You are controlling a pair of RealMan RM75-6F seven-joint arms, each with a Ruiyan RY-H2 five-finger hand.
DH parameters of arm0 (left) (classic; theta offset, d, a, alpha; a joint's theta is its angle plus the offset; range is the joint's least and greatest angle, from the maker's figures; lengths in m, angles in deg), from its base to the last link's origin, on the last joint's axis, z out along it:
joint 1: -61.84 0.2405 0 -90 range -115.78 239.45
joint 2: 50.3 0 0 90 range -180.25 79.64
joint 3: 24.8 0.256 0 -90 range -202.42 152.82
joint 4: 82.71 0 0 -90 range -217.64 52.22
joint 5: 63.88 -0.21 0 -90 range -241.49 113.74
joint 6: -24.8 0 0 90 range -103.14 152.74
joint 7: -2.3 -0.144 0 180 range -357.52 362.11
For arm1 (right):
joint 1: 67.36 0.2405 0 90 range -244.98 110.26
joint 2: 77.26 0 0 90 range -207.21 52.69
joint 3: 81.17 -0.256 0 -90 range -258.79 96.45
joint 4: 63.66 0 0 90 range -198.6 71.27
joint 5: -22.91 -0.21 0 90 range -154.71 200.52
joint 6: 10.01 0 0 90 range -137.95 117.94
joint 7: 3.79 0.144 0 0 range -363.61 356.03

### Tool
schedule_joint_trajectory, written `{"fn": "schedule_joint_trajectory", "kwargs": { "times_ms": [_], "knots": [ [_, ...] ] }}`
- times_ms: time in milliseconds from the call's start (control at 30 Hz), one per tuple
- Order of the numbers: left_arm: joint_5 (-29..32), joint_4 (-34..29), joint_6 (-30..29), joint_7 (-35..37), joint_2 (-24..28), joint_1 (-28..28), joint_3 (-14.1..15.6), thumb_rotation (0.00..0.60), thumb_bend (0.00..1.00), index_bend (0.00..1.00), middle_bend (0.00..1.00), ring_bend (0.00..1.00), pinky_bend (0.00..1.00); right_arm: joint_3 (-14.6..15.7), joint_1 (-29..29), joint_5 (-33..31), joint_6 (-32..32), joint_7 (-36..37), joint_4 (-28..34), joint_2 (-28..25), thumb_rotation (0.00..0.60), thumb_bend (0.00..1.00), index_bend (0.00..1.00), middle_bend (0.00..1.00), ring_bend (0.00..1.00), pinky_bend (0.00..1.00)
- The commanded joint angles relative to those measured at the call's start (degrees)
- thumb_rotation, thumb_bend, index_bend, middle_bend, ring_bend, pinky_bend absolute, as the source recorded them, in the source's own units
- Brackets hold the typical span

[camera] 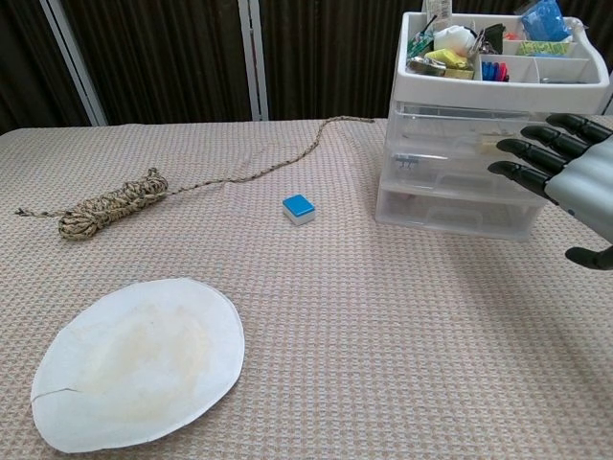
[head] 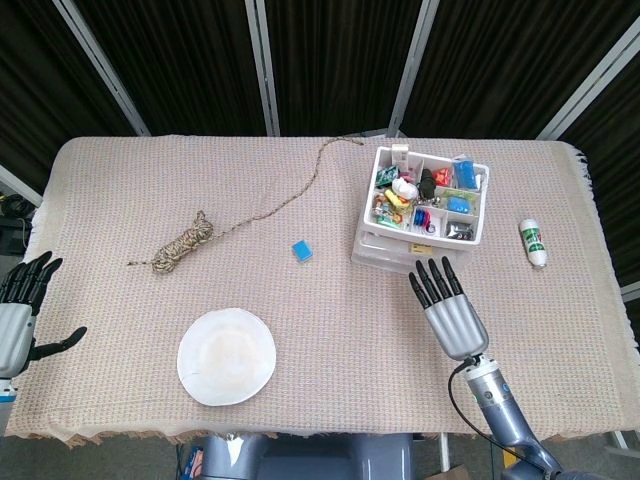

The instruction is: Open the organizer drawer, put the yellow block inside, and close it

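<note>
The worktop (head: 330,330), under a woven beige cloth, carries everything here, and the organizer (camera: 460,182) serves as landmark. It is a clear plastic stack of drawers with a white compartment tray on top, crowded with small coloured oddments too jumbled to name. One drawer still sticks out a little. No yellow block lies loose on the worktop; through the clear fronts I cannot tell whether it sits inside, though something yellow shows in the top tray.

Well left of the organizer lie a white paper plate (head: 227,356), a coiled rope (head: 185,241) with its tail running back toward the organizer, and a small blue block (camera: 299,208). A white bottle (head: 533,242) lies to its right.

The right robot hand (head: 450,312) pushes against one of the drawers, fingers (camera: 522,149) straight and spread, empty. The left robot hand (head: 20,310) hangs at the worktop's left edge, open and holding nothing.

Judging by this, the task is under way, the right hand pushing a drawer shut.
</note>
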Motion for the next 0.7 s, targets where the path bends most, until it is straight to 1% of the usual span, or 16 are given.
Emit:
{"fn": "schedule_joint_trajectory", "kwargs": {
  "times_ms": [33, 700],
  "knots": [
    [0.02, -0.02, 0.0, 0.04, 0.01, 0.0, -0.01, 0.6, 0.21, 0.05, 0.0, 0.0, 0.0, -0.66, 0.25, -0.92, -0.48, -0.48, 0.08, 0.31, 0.6, 0.13, 0.09, 0.0, 0.0, 0.0],
    [0.12, -0.08, 0.0, 0.17, 0.03, 0.02, -0.07, 0.6, 0.21, 0.05, 0.0, 0.0, 0.0, -3.39, 1.98, -5.4, -2.13, -2.97, -0.95, 1.71, 0.6, 0.13, 0.09, 0.0, 0.0, 0.0]
  ]
}}
